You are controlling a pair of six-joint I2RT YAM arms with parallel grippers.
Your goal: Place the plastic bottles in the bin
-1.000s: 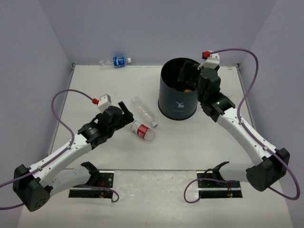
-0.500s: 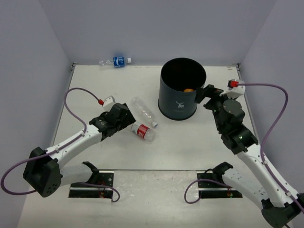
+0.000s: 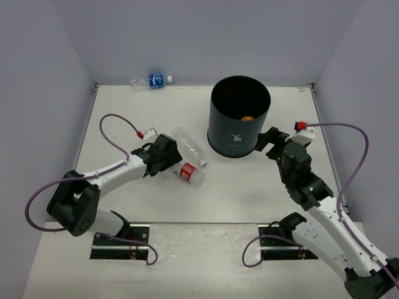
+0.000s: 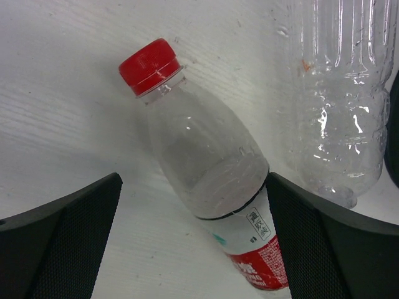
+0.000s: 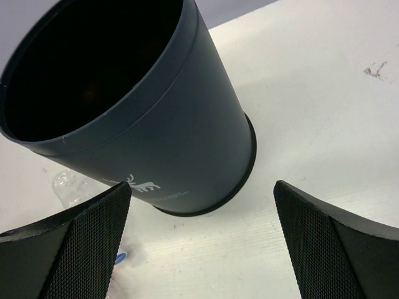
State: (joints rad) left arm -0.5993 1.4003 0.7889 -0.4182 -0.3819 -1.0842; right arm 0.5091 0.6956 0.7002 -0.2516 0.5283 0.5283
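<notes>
My left arm (image 3: 112,174) lies low, reaching toward the bin (image 3: 235,136) from its left. My right arm (image 3: 312,190) is folded close on the bin's right, wrist aimed at its wall. Left of the bin, the red-capped bottle (image 3: 187,172) and clear bottle (image 3: 187,144) lie just beside each other. A blue-labelled bottle (image 3: 153,80) lies further left, by the back wall. An orange item (image 3: 247,118) shows inside the bin. My left gripper (image 4: 193,180) gapes wide, straddling the red-capped bottle. My right gripper (image 5: 202,185) gapes wide too, holding nothing.
</notes>
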